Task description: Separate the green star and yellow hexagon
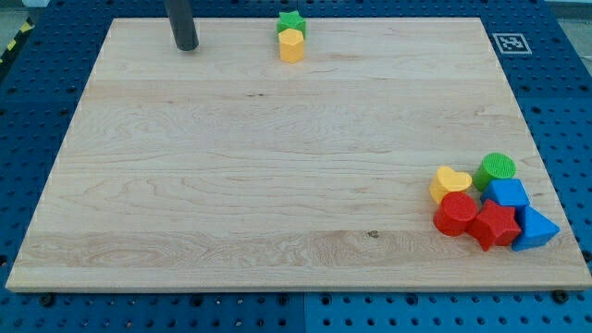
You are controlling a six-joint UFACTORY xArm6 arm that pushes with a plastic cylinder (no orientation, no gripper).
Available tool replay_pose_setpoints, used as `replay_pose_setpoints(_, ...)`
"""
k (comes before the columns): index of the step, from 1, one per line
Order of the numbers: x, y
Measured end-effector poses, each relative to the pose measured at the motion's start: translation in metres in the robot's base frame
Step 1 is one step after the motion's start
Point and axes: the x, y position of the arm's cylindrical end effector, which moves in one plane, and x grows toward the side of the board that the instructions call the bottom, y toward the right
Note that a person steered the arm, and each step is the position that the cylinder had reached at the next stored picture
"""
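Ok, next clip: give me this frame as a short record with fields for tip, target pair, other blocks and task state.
tip: my tip near the view's top, left of the pair, apart from it
target pair: green star touching yellow hexagon just below it, at the board's top edge
other blocks: cluster at the view's bottom right: yellow heart, green cylinder, red cylinder, red star, two blue blocks
task state: not yet separated

A pale wooden board (277, 176) lies on a blue perforated bench (37, 92). At its far edge a green star (290, 22) touches a yellow hexagon (291, 45), with my tip (188, 47) on the board to their left. Near the right corner cluster a yellow heart (450, 183), green cylinder (498, 169), red cylinder (455, 214), red block (494, 226) and two blue blocks (509, 193) (536, 228).
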Motion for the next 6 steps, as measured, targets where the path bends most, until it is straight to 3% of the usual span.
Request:
replay_pose_setpoints(1,0.000,0.000)
replay_pose_setpoints(3,-0.046,0.001)
replay_pose_setpoints(6,-0.061,0.124)
